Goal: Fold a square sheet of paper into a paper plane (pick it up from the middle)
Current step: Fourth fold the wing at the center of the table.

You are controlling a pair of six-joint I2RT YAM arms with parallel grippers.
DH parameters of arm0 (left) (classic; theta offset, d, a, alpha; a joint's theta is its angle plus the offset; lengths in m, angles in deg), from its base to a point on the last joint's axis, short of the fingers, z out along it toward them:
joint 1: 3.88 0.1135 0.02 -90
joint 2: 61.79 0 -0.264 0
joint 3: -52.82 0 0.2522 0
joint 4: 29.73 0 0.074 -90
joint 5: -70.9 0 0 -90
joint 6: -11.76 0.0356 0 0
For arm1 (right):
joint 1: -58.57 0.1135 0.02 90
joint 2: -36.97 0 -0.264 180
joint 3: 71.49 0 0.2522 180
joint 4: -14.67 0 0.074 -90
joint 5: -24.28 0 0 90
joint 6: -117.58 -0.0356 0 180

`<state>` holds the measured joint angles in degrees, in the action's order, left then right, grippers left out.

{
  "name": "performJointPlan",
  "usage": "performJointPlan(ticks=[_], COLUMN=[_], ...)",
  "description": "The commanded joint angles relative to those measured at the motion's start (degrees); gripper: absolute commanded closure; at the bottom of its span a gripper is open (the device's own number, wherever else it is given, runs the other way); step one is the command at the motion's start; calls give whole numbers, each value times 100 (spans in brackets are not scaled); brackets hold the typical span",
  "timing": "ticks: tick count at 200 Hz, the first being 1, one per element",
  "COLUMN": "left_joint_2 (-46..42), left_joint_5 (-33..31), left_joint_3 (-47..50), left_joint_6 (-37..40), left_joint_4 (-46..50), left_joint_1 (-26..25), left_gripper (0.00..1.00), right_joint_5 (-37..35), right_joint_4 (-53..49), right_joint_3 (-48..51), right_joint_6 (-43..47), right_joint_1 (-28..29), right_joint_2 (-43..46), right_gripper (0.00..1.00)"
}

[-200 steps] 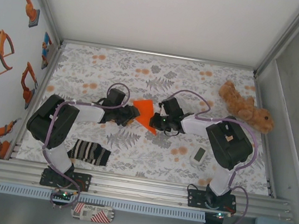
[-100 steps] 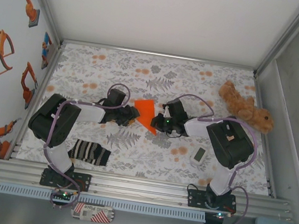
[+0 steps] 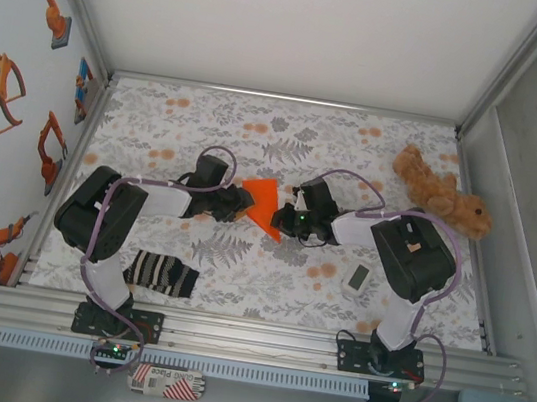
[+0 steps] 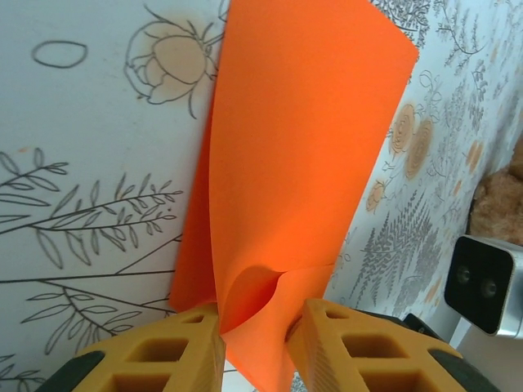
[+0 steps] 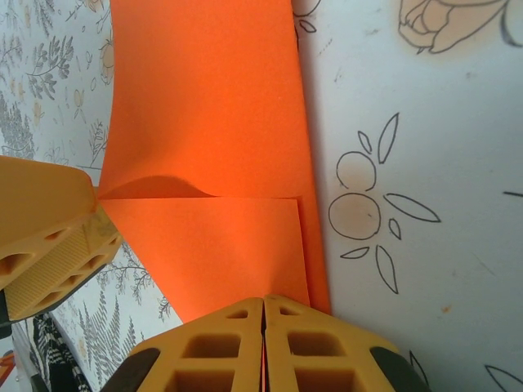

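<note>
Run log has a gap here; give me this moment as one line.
orange paper: partly folded | right gripper: shut on its edge | left gripper: jaws either side of paper, grip unclear

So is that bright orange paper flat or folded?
Folded: the bright orange paper sheet shows overlapping layers along a crease.
</note>
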<state>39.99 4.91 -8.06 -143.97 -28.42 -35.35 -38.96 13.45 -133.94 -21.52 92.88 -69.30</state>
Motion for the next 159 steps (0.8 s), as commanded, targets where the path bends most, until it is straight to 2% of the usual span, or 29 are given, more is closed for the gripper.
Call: performJointPlan(ticks=[1, 61, 101, 135, 159], left_joint_2=[43, 204, 283, 182, 43], left_joint_5=[192, 359, 352, 276, 139], left_joint_3=[-127, -114, -139, -179, -275], left_joint_6=[100, 140, 87, 52, 43], left_joint_4=[-126, -306, -379, -353, -147], left_joint_1=[23, 39, 62, 97, 103], left_gripper=[70, 71, 80, 96, 97], right_joint_5=[-110, -23, 19, -141, -496], right_joint_4=[-155, -29, 12, -117, -303], right_joint_3=[170, 170, 97, 108, 205], right_joint_6=[-7, 0, 216, 757, 1296], right_joint_1=[-20, -47, -74, -78, -65], right_joint_2=[-204, -124, 125, 579, 960], right_gripper=[91, 91, 89, 81, 77])
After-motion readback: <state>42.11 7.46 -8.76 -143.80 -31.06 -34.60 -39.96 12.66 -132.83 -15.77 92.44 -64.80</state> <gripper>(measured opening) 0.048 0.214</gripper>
